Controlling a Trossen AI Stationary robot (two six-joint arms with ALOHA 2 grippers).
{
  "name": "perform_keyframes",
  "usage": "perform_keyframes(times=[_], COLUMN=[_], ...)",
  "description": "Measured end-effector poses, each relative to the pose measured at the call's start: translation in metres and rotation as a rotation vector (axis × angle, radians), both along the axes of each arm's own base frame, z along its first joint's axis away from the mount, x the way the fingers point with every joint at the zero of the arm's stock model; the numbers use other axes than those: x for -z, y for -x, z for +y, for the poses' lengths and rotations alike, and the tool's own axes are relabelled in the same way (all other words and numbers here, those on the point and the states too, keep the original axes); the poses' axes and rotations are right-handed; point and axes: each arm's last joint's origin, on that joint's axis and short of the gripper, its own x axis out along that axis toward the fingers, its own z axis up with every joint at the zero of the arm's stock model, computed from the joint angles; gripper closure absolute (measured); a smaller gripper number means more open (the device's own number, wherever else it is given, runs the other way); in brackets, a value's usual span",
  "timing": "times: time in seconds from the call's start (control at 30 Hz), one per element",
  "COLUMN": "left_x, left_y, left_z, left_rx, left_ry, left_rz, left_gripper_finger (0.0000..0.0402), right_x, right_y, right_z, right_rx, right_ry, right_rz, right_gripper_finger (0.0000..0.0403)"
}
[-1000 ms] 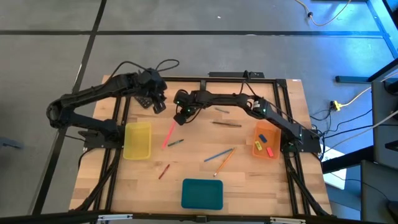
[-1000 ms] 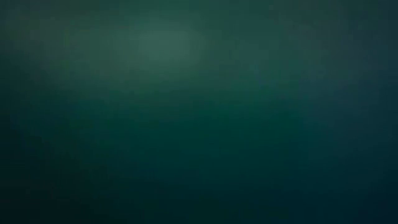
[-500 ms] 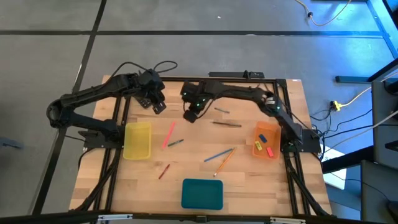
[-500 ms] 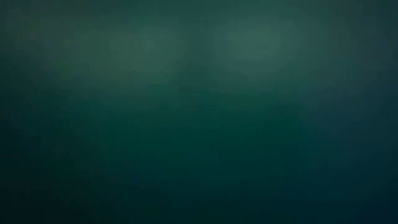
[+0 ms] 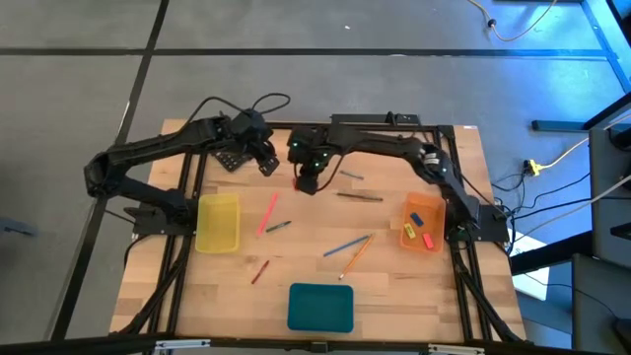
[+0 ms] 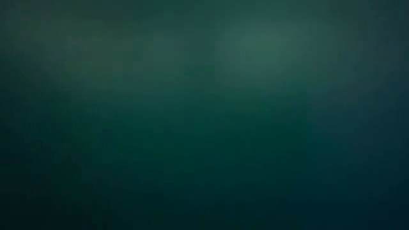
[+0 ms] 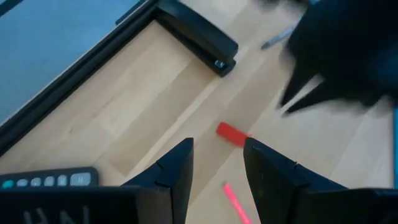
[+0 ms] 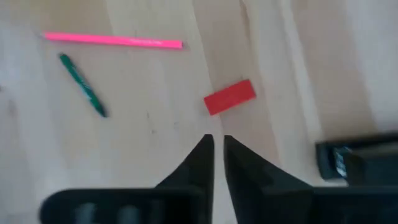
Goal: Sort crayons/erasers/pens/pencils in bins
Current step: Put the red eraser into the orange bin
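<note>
- The yellow bin [image 5: 218,223] is sitting at the left of the tabletop [image 5: 394,296]; nothing shows inside it; the black calculator [image 5: 230,158] is lying beyond it near the far edge;
- The left pincer [image 5: 266,163] is hovering just past the calculator, fingers [image 7: 177,171] standing apart and holding nothing; through its own camera the red eraser [image 7: 232,133] is lying just ahead of the fingertips, its long axis slanting across the gap;
- The pink pen [image 5: 267,213] and a green one [image 5: 278,227] are lying nearer the front, well clear of both arms;
- The right pincer [image 5: 307,183] is hanging over the same far-centre patch, fingers [image 8: 200,163] nearly together and empty; the eraser [image 8: 229,97] is lying just ahead of its tips;
- The eraser can just be made out from above by the right fingertips, so the right arm is nearer; the left looks readier, being open, though the arms are crowding each other;
- The teal bin [image 5: 320,307] is waiting at the front edge; open wood is lying between;
- The orange bin [image 5: 422,223], holding small erasers, is sitting at the right, probably where the red one belongs.
</note>
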Motion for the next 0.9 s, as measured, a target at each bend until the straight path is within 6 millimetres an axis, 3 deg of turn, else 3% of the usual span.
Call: perform_keyframes(times=[0.33,0.47,0.6,0.9], left_x=[0.0,0.0,-0.001,-0.001], left_y=[0.002,0.001,0.001,0.001], left_z=[-0.001,-0.003,-0.003,-0.002], left_rx=[-0.001,0.01,0.017,0.07], left_ry=[0.004,-0.02,-0.085,-0.126], left_rz=[0.009,0.021,0.054,0.078], left_gripper_finger=[0.0266,0.0266,0.0266,0.0266], right_x=[0.068,0.085,0.087,0.091], right_y=[-0.026,-0.032,-0.036,-0.04], right_z=[0.013,0.017,0.018,0.009], right_rx=[-0.243,-0.283,-0.347,-0.353], right_ry=[0.104,0.266,0.4,0.333], right_rz=[0.055,0.112,0.117,0.041], right_gripper_finger=[0.0245,0.0211,0.0196,0.0205])
